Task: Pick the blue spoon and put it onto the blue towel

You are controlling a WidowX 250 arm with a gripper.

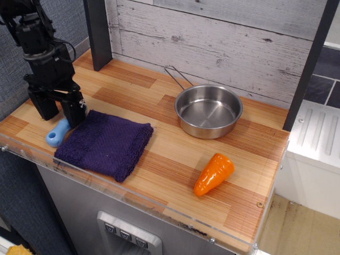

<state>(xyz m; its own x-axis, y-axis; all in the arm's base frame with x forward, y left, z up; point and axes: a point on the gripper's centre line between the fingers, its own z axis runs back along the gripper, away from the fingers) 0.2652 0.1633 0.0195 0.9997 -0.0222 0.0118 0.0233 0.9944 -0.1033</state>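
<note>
Claw spread open, straddling the blue spoon at the worktop's front-left corner, beside the blue towel.

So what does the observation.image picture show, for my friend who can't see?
A black robot hand hangs over the blue spoon, which lies on the wooden counter just left of the blue towel. Farther right sit a steel pan and an orange toy carrot.

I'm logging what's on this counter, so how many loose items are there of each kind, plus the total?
Spoons: 1, the blue spoon
Towels: 1, the blue towel
Pans: 1, the steel pan
Toy carrots: 1, the orange carrot
Total: 4
</note>
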